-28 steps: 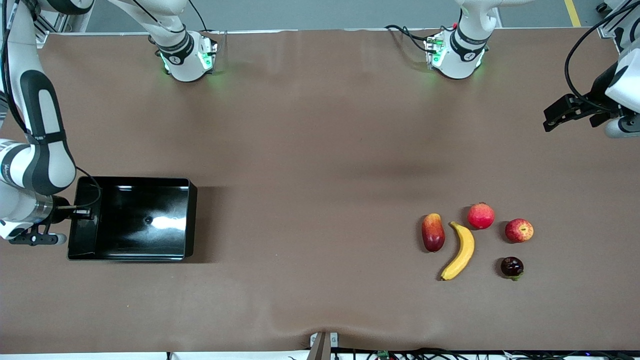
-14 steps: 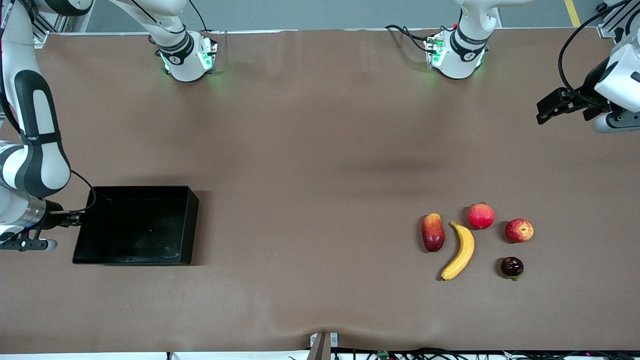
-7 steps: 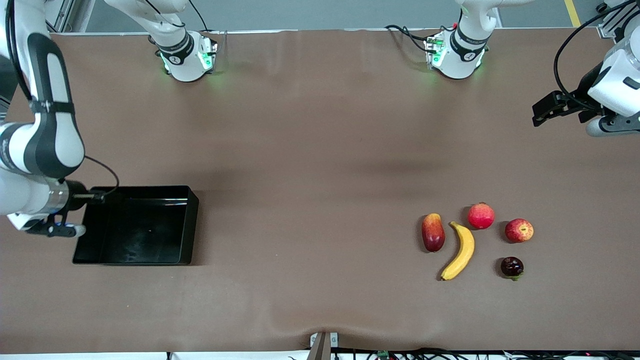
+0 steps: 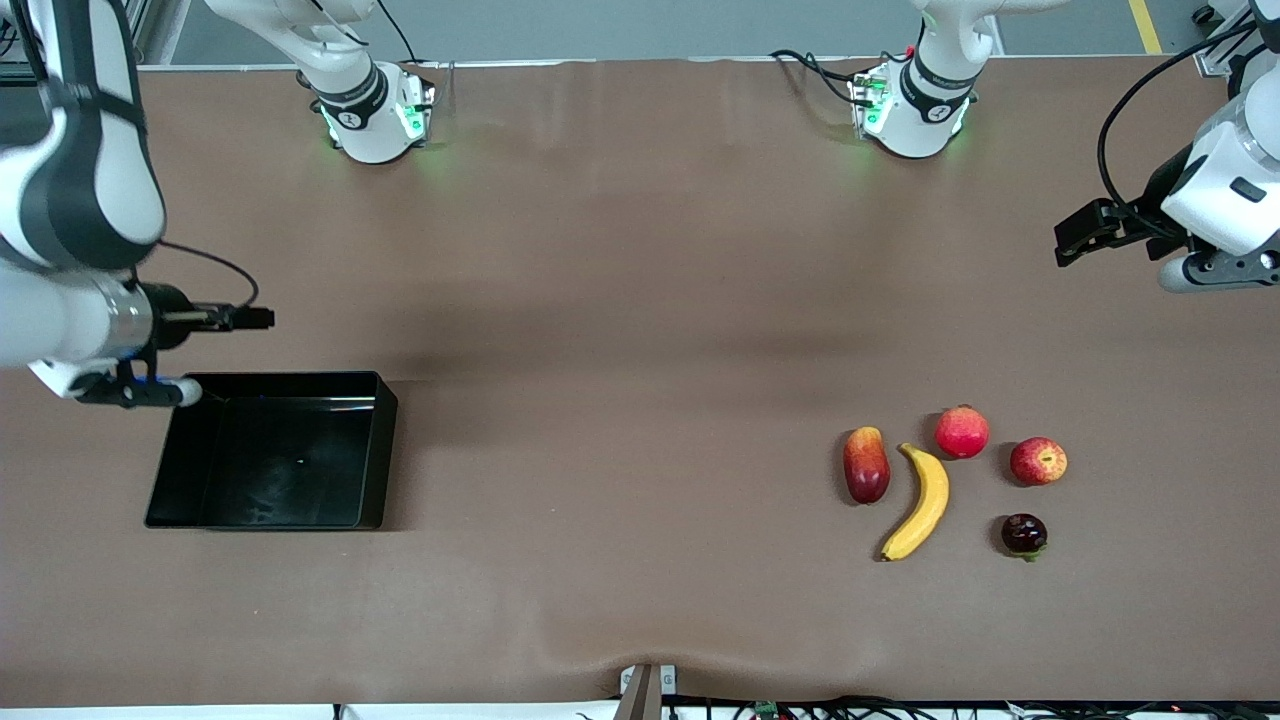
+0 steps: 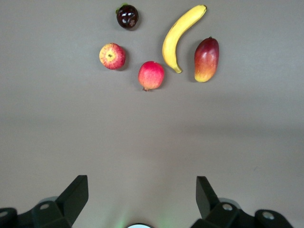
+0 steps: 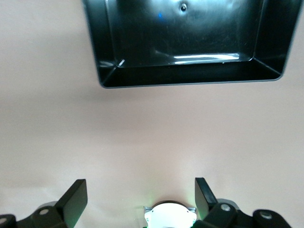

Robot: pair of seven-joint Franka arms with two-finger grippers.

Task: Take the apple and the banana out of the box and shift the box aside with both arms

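Observation:
The black tray (image 4: 384, 450) lies flat and empty on the table at the right arm's end; it also shows in the right wrist view (image 6: 185, 42). My right gripper (image 4: 250, 318) is open and empty, up over the bare table just off the tray's edge toward the bases (image 6: 140, 197). The yellow banana (image 4: 922, 503) and the red apple (image 4: 1038, 461) lie at the left arm's end. My left gripper (image 4: 1075, 235) is open and empty, high over the table, apart from the fruits. The left wrist view shows its gripper (image 5: 142, 194), the banana (image 5: 178, 35) and the apple (image 5: 112, 56).
A pinkish-red round fruit (image 4: 962, 431) lies between banana and apple, a red-orange mango-like fruit (image 4: 866, 465) beside the banana, and a dark round fruit (image 4: 1024, 534) nearer the camera than the apple. Both arm bases (image 4: 375, 110) stand along the table's back edge.
My right gripper let go of the tray's end wall; the tray settled flat. The gripper then rose and moved toward the bases. My left gripper drifted slightly toward the table's middle.

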